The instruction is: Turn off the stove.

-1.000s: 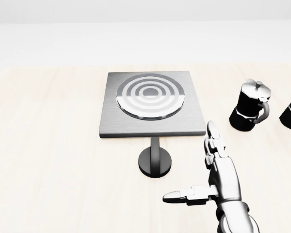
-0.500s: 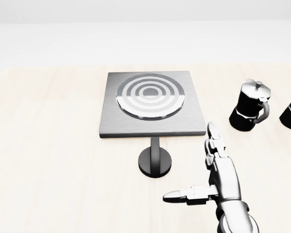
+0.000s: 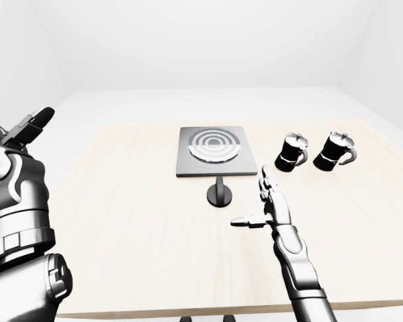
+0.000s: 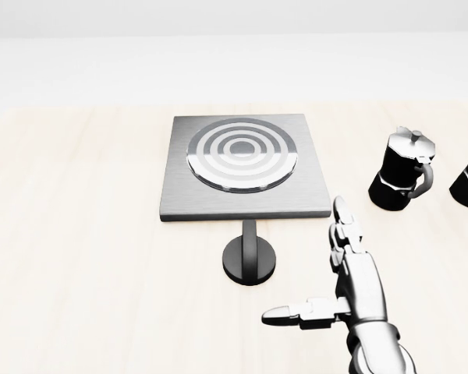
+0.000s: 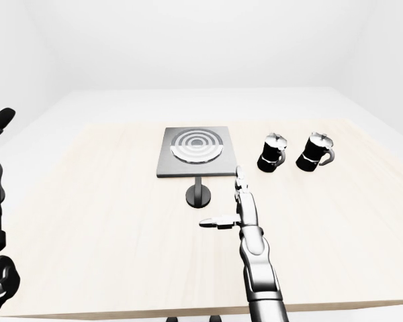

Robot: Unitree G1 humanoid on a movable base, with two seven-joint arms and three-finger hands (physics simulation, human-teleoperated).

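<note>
left hand (image 3: 28, 126): raised at far left of left-eye view, fingers' state unclear, well off the worktop (image 4: 78, 257) | stove (image 4: 243, 165): upper centre of head view, its knob (image 4: 249, 259) just below, bar pointing up-frame | right hand (image 4: 345, 269): spread, empty, right of knob, nearer | two moka pots (image 3: 293, 151): far right, contents hidden
</note>
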